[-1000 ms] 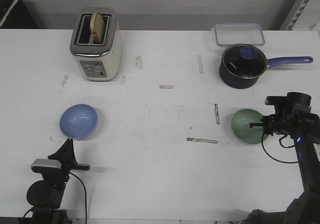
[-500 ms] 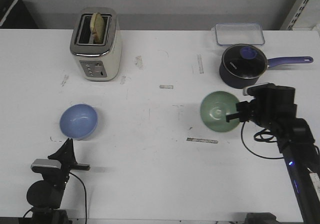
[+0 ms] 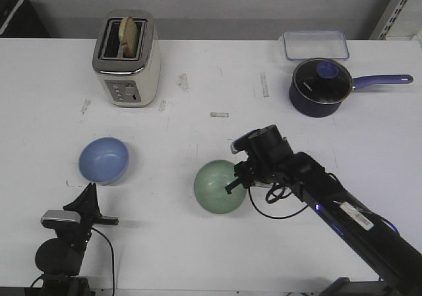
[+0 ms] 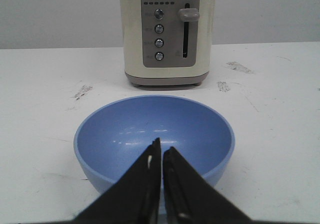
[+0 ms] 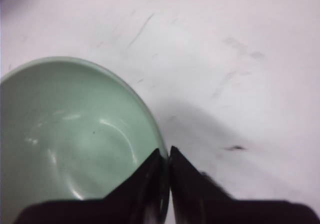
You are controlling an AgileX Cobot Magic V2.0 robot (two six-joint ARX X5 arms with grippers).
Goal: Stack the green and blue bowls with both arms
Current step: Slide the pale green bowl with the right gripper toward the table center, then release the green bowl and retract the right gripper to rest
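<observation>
Carried leftward, green bowl is pinched at its rim by right end effector, wrist view confirms.

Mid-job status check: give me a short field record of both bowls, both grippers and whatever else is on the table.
green bowl: centre of table, rim pinched by right gripper, tilted
blue bowl: left side, upright on table, untouched
right gripper: shut on green bowl rim
left gripper: shut, empty, just short of blue bowl
stacked: not yet
toaster: far left, bread in slot
saucepan: far right, lid on
clear container: behind saucepan
</observation>
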